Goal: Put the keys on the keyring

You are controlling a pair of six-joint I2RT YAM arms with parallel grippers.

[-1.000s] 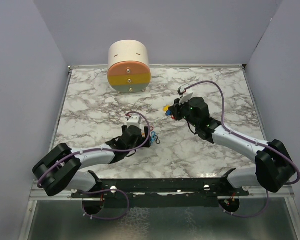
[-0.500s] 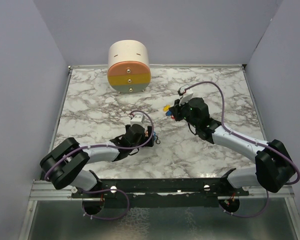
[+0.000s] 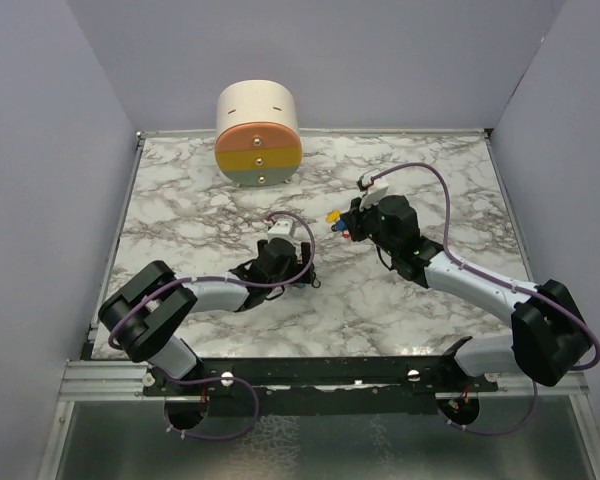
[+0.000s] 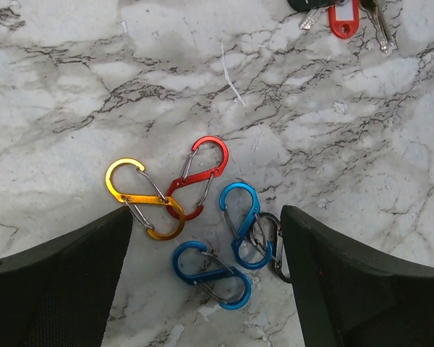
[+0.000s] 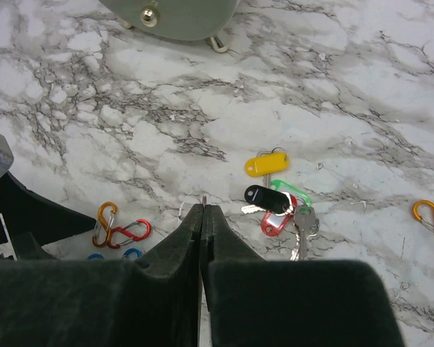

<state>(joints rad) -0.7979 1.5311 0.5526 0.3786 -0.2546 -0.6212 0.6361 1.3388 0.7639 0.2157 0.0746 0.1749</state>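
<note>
keys point(image 5: 273, 196), four tagged ones bunched; five clips point(image 4: 197, 179) below open left pincer point(image 4: 206, 217).

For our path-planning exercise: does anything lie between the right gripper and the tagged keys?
Nothing visible does. In the right wrist view, only bare marble tabletop separates the shut right gripper from the keys, which lie close ahead of it.

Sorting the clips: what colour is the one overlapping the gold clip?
Red clip, clearest in the left wrist view.
</note>
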